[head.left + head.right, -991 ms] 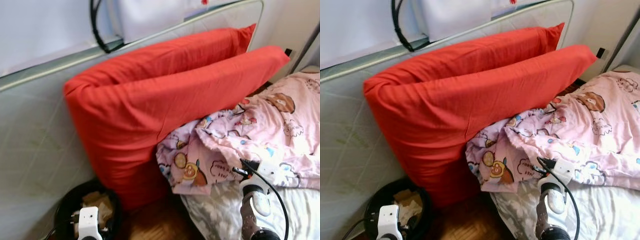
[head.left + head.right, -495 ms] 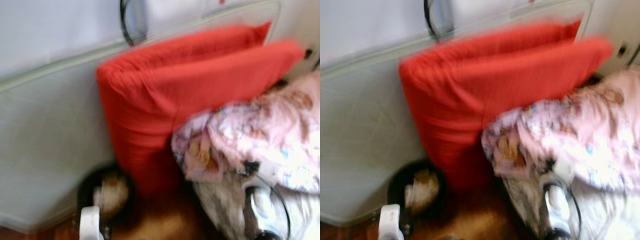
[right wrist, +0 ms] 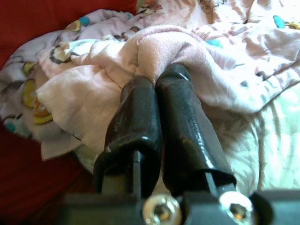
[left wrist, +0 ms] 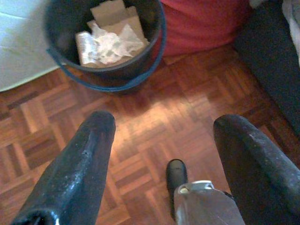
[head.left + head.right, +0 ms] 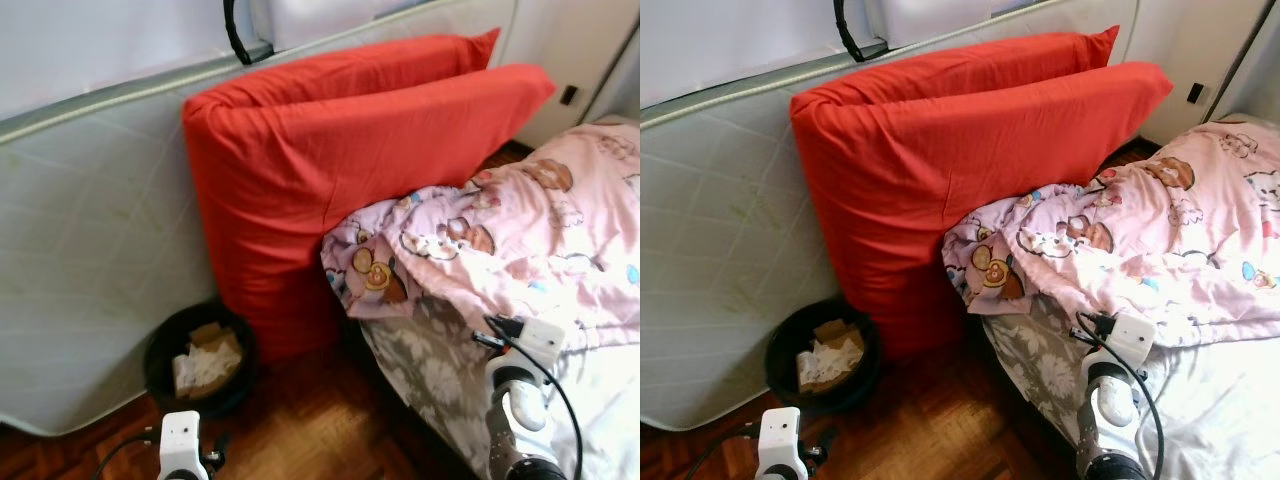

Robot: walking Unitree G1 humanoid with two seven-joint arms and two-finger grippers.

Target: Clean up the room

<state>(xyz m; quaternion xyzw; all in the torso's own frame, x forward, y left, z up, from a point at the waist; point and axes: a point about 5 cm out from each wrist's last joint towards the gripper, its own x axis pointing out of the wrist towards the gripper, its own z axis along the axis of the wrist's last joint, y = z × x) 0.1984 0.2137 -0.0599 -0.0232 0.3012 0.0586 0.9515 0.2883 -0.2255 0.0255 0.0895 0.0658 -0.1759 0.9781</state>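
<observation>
A pink cartoon-print blanket (image 5: 520, 240) lies rumpled over the bed, its corner hanging against a folded red mattress (image 5: 350, 180). My right gripper (image 3: 157, 77) is shut, with a fold of the pink blanket (image 3: 154, 47) pinched at its fingertips. The right arm (image 5: 515, 400) rises at the bed's near edge. My left gripper (image 4: 164, 119) hangs open and holds nothing, low over the parquet floor (image 4: 140, 117). Just ahead of it stands a black bin (image 4: 154, 47) holding cardboard and crumpled paper.
A pale mattress (image 5: 90, 250) leans against the wall behind the red mattress and the bin (image 5: 152, 362). The bed's grey patterned sheet (image 5: 420, 370) shows under the blanket. Parquet floor (image 5: 300, 430) lies between bin and bed. A black strap (image 5: 235, 40) hangs above.
The camera has swung and pulled back, so more floor and mattress show. The right gripper stays at the blanket's edge, and the blanket lies more spread over the bed.
</observation>
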